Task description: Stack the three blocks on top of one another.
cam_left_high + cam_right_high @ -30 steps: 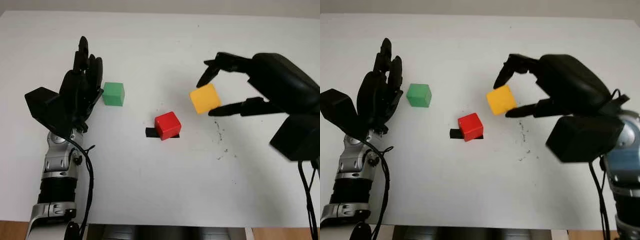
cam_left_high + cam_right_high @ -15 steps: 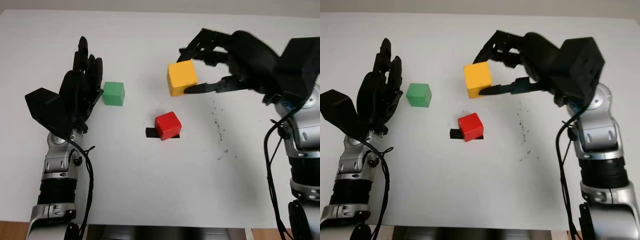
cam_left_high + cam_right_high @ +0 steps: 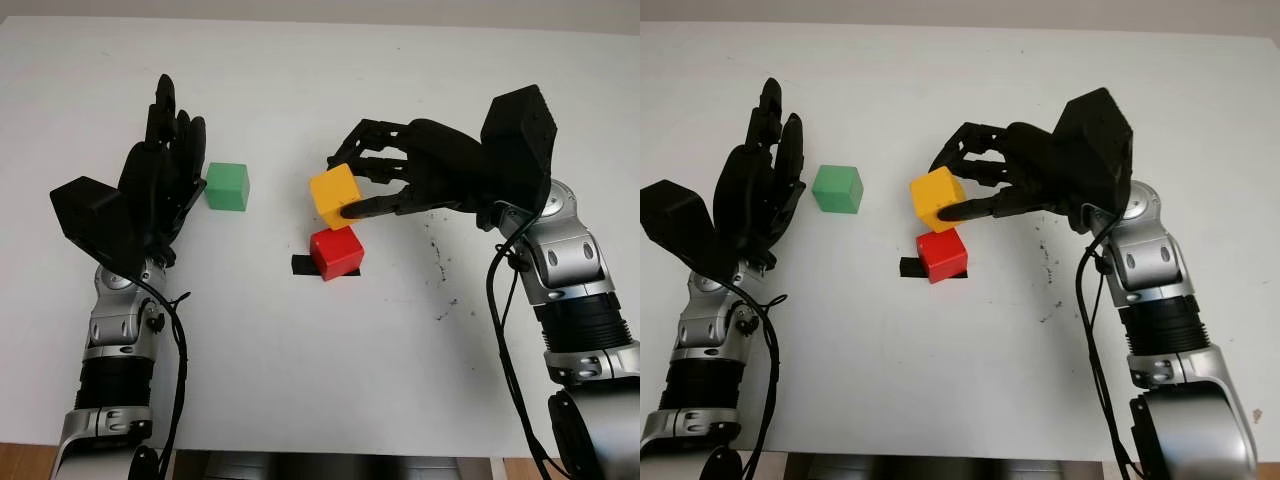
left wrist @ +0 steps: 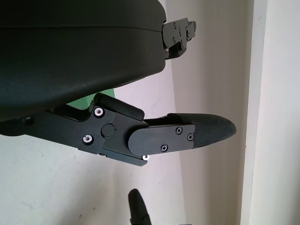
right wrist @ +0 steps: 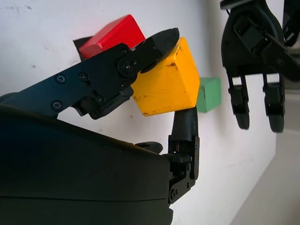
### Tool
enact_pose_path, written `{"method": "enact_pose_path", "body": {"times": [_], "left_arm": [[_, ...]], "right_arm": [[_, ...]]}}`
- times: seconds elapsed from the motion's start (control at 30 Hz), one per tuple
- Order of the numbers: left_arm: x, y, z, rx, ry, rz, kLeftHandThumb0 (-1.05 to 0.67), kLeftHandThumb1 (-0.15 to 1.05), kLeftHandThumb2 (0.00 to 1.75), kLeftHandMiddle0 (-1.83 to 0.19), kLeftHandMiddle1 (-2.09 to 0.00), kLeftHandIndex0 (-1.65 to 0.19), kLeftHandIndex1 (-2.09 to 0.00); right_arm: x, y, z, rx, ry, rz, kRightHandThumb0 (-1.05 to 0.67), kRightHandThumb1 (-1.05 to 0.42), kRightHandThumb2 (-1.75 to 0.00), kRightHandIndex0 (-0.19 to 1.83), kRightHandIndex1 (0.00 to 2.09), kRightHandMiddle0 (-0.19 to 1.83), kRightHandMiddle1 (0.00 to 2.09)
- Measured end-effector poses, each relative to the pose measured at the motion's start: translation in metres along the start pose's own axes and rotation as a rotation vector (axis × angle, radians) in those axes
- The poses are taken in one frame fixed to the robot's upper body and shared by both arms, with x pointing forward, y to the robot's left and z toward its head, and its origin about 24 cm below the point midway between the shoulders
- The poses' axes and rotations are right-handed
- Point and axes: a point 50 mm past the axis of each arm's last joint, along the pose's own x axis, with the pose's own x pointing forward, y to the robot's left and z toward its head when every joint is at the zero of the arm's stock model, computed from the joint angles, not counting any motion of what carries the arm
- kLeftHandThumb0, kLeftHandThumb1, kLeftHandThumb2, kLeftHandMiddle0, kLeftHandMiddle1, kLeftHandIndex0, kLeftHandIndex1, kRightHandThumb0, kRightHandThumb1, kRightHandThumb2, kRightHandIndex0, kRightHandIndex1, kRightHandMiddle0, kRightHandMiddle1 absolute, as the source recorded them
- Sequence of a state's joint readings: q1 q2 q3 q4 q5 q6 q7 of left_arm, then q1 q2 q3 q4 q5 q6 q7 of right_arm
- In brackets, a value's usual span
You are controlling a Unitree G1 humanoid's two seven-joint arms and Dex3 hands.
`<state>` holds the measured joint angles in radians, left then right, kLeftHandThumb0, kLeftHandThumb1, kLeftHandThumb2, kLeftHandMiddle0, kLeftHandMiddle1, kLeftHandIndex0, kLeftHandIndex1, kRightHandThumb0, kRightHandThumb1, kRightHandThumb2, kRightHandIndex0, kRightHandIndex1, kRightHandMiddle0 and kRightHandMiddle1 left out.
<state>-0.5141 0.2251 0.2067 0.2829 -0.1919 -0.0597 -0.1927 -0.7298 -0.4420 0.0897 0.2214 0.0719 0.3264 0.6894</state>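
My right hand [image 3: 352,190] is shut on the yellow block [image 3: 335,195], holding it tilted just above the red block [image 3: 335,251]. The red block sits at the table's middle on a strip of black tape [image 3: 303,266]. In the right wrist view the yellow block [image 5: 165,83] is pinched between thumb and fingers, with the red block [image 5: 111,35] close behind it and the green block [image 5: 208,93] farther off. The green block [image 3: 228,187] stands alone on the table to the left, right beside my open left hand [image 3: 170,150], which is held level, pointing forward.
The white table [image 3: 320,380] has free room in front and at the back. Small dark specks [image 3: 440,275] mark the surface right of the red block. The table's front edge runs along the bottom of the head views.
My right hand carried the yellow block from the right side, up and leftward, then down to just above the red block. The left hand and the green block stayed put.
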Motion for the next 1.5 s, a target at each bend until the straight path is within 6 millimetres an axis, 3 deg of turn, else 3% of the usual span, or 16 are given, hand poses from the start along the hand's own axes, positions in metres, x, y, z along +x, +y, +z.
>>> {"method": "enact_pose_path", "body": {"times": [0.73,0.97,1.13,1.5], "left_arm": [[0.0,-0.001,-0.001,0.005,0.01,-0.009,-0.76,1.05,0.5,0.18,-0.06,0.19,-0.05],[0.0,-0.001,-0.001,0.005,0.009,-0.012,-0.75,1.05,0.5,0.18,-0.05,0.19,-0.05],[0.0,-0.001,0.0,0.006,0.003,-0.01,-0.76,1.05,0.48,0.17,-0.05,0.18,-0.05],[0.0,-0.001,0.0,0.006,0.002,-0.006,-0.77,1.05,0.49,0.16,-0.06,0.18,-0.05]], "right_arm": [[-0.006,0.008,-0.003,0.072,0.026,0.074,-0.52,-0.92,-0.05,0.33,0.03,0.42,1.65],[-0.005,0.01,0.002,-0.177,-0.021,0.06,-0.59,-0.95,-0.06,0.37,0.05,0.4,1.7],[-0.004,0.013,-0.003,-0.329,-0.031,0.05,-0.51,-0.95,-0.06,0.35,0.04,0.36,1.65],[-0.003,0.011,-0.008,-0.402,-0.034,0.042,-0.48,-0.95,-0.05,0.33,0.03,0.35,1.61]]}}
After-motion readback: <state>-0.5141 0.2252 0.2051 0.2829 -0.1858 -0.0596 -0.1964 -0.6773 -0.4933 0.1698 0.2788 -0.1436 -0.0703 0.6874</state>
